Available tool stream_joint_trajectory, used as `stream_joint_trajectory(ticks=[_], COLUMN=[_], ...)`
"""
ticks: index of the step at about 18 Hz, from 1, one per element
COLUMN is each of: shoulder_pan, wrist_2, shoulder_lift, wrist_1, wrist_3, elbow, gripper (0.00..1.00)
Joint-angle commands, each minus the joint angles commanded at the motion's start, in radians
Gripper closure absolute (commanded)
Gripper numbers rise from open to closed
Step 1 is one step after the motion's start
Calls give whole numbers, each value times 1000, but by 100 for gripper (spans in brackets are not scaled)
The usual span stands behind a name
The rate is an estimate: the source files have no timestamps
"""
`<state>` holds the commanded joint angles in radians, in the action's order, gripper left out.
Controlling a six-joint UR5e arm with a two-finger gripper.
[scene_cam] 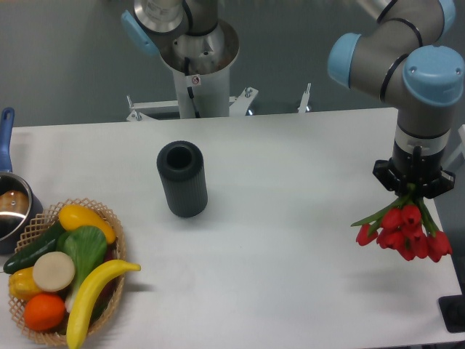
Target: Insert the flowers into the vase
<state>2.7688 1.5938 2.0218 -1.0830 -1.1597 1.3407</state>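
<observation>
At right, the end effector [413, 190] apparently pinches the flowers [407, 233], well apart from the vase [182, 179].

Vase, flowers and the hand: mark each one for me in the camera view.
vase [183, 185], fixed camera view, on its ribbed side wall.
flowers [407, 231], fixed camera view, on the red buds hanging below the hand.
hand [413, 187], fixed camera view, between its fingertips, where the green stems are gripped.
</observation>
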Motion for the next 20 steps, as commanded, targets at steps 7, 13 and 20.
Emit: stream_joint_trajectory(ticks=[7,13,20], shoulder_pan=[2,-9,-37], wrist_2=[-43,-248,-618], shoulder_lift=[-14,-81,-195], wrist_1=[-3,2,12], wrist_3=[14,53,248], elbow=[6,28,40], gripper=[100,100,100])
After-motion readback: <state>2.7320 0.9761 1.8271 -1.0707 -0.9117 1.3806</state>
